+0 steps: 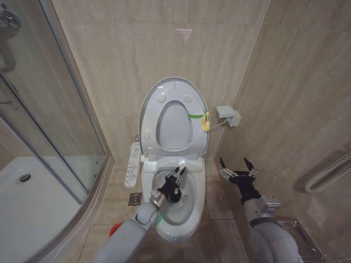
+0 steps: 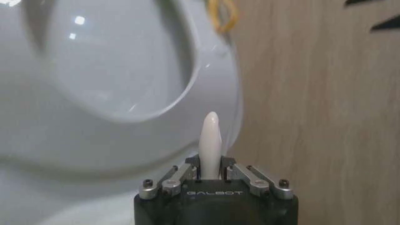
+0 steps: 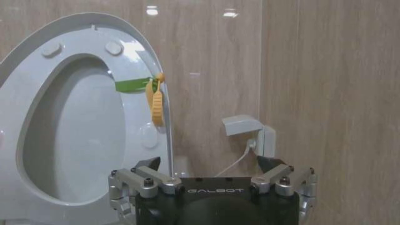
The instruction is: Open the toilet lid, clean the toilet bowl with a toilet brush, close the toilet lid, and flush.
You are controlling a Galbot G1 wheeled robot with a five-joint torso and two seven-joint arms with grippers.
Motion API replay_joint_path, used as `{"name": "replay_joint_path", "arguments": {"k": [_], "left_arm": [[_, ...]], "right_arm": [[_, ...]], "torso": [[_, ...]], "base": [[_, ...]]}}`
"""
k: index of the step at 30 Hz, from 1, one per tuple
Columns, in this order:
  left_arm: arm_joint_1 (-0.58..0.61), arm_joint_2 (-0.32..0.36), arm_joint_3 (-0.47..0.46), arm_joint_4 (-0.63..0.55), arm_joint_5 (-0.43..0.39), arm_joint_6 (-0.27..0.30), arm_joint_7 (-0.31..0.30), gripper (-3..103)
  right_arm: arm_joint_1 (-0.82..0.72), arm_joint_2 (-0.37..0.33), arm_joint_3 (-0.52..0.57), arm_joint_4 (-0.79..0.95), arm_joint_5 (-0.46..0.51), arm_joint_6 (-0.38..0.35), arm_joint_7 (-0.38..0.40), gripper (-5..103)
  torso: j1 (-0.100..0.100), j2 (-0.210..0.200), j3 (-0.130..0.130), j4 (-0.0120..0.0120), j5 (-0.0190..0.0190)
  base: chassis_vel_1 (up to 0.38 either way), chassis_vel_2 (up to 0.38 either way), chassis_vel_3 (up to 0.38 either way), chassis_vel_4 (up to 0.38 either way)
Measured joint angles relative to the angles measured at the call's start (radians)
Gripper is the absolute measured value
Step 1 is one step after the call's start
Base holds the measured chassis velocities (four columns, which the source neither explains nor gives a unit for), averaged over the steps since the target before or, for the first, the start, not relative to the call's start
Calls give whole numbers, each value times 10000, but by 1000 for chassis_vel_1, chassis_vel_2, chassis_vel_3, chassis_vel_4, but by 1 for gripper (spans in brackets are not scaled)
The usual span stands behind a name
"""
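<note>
Gripping the brush (image 2: 209, 140) by its white handle, the left gripper (image 1: 176, 174) sits over the bowl (image 1: 193, 211) at screen centre, fingers clenched on the stick; bristle head hidden. Lid (image 1: 148, 104) and seat stand upright against the wall at 12 o'clock from the bowl, green strap and yellow ring (image 1: 205, 121) on the lid's 3 o'clock edge. Right gripper (image 1: 237, 170) hovers at 3 o'clock of the bowl, jaws spread, empty. Button panel (image 1: 133, 164) lies at 9 o'clock of the bowl.
</note>
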Motion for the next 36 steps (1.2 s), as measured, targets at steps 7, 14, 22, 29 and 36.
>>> {"name": "replay_joint_path", "arguments": {"k": [7,14,22,29,36], "left_arm": [[-235,-403,504,-291,130,107,-91,21],[-499,-563,547,719,138,-205,65,21],[-894,-543,177,1731,141,-526,154,21],[-485,-494,292,497,192,-369,-15,21],[246,-476,469,298,498,-491,-21,21]], "right_arm": [[0,0,0,0,0,0,0,100],[0,0,0,0,0,0,0,100],[0,0,0,0,0,0,0,100],[0,0,0,0,0,0,0,100],[0,0,0,0,0,0,0,100]], "torso": [[0,0,0,2,0],[0,0,0,4,0],[1,0,1,5,0],[1,0,0,1,0],[-1,2,-1,4,-1]], "base": [[0,0,0,0],[0,0,0,0],[0,0,0,0],[0,0,0,0],[0,0,0,0]]}}
